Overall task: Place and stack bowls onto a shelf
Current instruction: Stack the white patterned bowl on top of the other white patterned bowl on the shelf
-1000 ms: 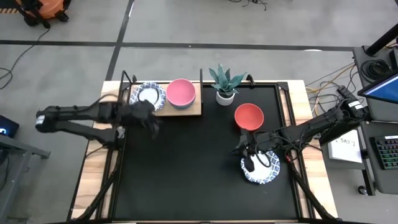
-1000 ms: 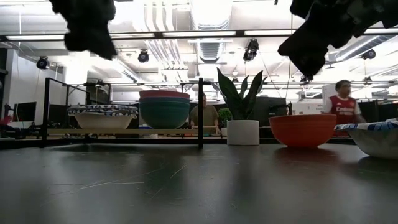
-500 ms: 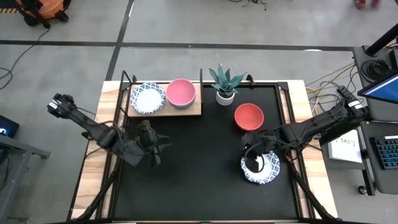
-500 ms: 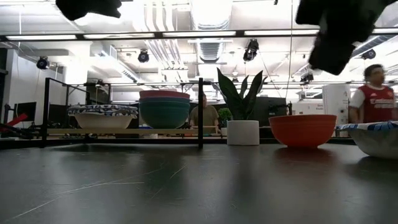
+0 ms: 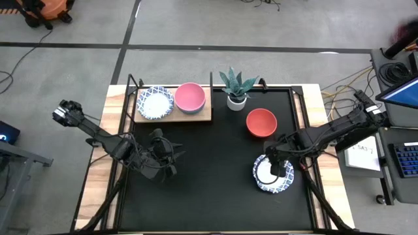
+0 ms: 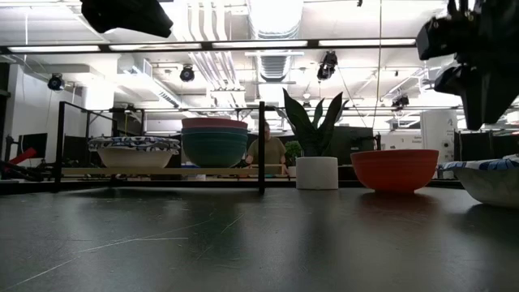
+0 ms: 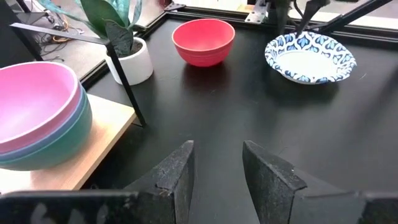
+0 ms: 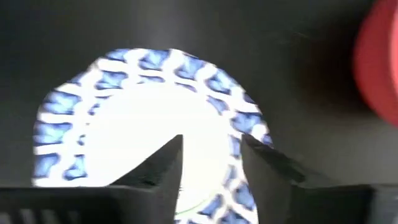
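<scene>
1. Your patterned bowl (image 5: 273, 176) sits upright, mouth up, on the black table (image 5: 209, 189) at the near right. It has a white centre and a blue-and-white rim, and it's round, so no long axis.
2. Your right gripper (image 5: 277, 165) hangs over that bowl. In the right wrist view its fingers (image 8: 163, 163) stand spread with a gap between them and nothing in it.
3. The red bowl (image 5: 261, 122) is upright just beyond it, apart from it.
4. The shelf (image 5: 196, 116) is at the far left, long axis running left-right. On it: a second patterned bowl (image 5: 155, 102) on the left, and a pink bowl (image 5: 190, 96) on the right, nested on a blue one over a green bowl (image 6: 214, 150).
5. Your left gripper (image 5: 164, 155) is over the near-left table, fingers (image 7: 176, 169) parted and empty.
6. The potted plant (image 5: 236, 87) stands right of the shelf.
</scene>
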`<state>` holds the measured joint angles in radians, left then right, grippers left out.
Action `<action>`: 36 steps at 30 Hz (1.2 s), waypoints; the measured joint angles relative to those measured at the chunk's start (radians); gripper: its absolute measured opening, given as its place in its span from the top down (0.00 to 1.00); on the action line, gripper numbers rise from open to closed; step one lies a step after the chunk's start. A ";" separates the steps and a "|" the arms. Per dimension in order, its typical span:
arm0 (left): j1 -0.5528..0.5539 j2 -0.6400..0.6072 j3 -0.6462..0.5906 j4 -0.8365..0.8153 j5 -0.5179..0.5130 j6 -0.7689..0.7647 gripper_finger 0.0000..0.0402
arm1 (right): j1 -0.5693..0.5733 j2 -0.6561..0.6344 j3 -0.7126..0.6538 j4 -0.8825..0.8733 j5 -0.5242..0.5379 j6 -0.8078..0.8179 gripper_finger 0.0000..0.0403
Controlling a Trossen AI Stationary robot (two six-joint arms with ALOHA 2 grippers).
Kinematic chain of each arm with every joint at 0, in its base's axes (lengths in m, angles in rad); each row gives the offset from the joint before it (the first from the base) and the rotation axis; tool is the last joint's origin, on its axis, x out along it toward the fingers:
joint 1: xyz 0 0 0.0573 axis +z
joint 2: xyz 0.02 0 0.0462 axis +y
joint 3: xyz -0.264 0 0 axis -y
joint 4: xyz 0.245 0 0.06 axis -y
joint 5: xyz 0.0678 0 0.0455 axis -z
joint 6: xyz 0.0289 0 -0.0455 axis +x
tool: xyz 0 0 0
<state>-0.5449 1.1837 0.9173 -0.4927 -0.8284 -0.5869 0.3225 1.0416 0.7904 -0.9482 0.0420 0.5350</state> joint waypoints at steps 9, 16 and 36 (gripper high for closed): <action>0.000 -0.001 0.000 0.006 0.000 0.001 0.71 | -0.029 0.001 -0.031 -0.038 0.094 -0.031 0.44; 0.000 -0.001 0.000 0.019 0.000 0.003 0.71 | -0.042 0.082 -0.060 -0.035 0.091 -0.029 0.45; 0.001 -0.001 0.000 0.082 -0.001 0.002 0.71 | -0.046 0.292 -0.032 -0.030 0.049 -0.053 0.95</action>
<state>-0.5442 1.1829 0.9176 -0.4106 -0.8290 -0.5854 0.2768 1.3338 0.7587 -0.9778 0.0912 0.4825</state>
